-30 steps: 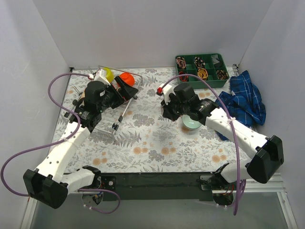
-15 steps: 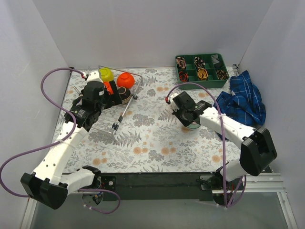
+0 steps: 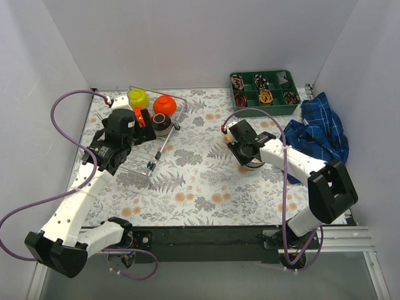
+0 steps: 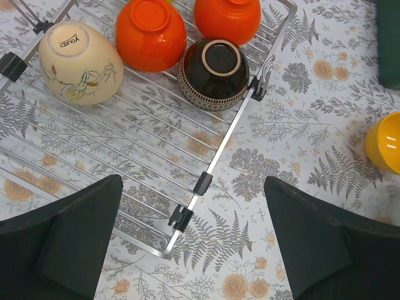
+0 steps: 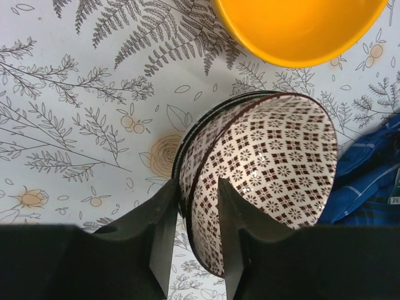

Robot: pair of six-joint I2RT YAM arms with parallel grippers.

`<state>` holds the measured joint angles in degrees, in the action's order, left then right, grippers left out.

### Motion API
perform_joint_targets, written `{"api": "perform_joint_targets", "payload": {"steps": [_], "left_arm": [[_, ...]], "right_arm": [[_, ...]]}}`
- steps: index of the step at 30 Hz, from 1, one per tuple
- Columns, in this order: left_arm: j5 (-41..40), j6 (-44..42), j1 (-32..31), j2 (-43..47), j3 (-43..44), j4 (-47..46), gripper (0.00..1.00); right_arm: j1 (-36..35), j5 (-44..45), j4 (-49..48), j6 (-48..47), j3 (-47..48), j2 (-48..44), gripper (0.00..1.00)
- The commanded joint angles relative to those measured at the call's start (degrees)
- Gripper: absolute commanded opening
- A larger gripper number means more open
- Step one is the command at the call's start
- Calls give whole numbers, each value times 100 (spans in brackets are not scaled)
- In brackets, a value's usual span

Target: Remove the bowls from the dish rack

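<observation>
Four bowls show in my left wrist view, all bottom up in the dish rack (image 4: pixel 125 144). There is a beige bowl (image 4: pixel 81 70), an orange bowl (image 4: pixel 150 34), a second orange bowl (image 4: pixel 227 19) and a dark brown bowl (image 4: pixel 215 74). The dark brown bowl sits at the rack's right edge, just beside the two orange ones. The rack stands at the far left of the tabletop (image 3: pixel 206 181).

My left end effector (image 4: pixel 194 194) hangs over the rack. Its fingers are spread wide and hold nothing.

Over on the right, a patterned bowl (image 5: pixel 275 162) is tipped up on its side on the tabletop. My right end effector (image 5: pixel 197 187) has one finger on each side of its rim. I cannot tell if the fingers squeeze it. A yellow bowl (image 5: pixel 300 28) sits open side up just beside it. A blue cloth (image 3: pixel 322 134) lies near it on the right.
</observation>
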<state>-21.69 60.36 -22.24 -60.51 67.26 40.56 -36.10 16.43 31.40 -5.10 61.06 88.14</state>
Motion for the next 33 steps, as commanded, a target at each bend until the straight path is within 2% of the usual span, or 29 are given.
{"api": "perform_joint_targets", "payload": {"steps": [1,4,13,18,20,26,33], "left_arm": [[-133,-103,9,127,76,84,98],[-125,-129,9,57,94,93,98],[-230,-243,18,-223,111,75,98],[-739,-612,18,-715,173,119,98],[-1204,-727,9,-1083,260,163,98],[-2302,-1596,202,-1919,314,-248,98],[-2516,-2940,598,-2728,287,-1224,98]], "right_arm": [[6,-34,-239,132,11,-156,42],[6,-157,-99,229,73,-279,48],[6,-745,59,623,29,-868,49],[6,-1273,59,791,90,-1255,64],[6,-1352,51,800,99,-1457,70],[6,-1598,-107,739,-119,-2063,82],[6,-2038,-433,730,-577,-2696,89]]}}
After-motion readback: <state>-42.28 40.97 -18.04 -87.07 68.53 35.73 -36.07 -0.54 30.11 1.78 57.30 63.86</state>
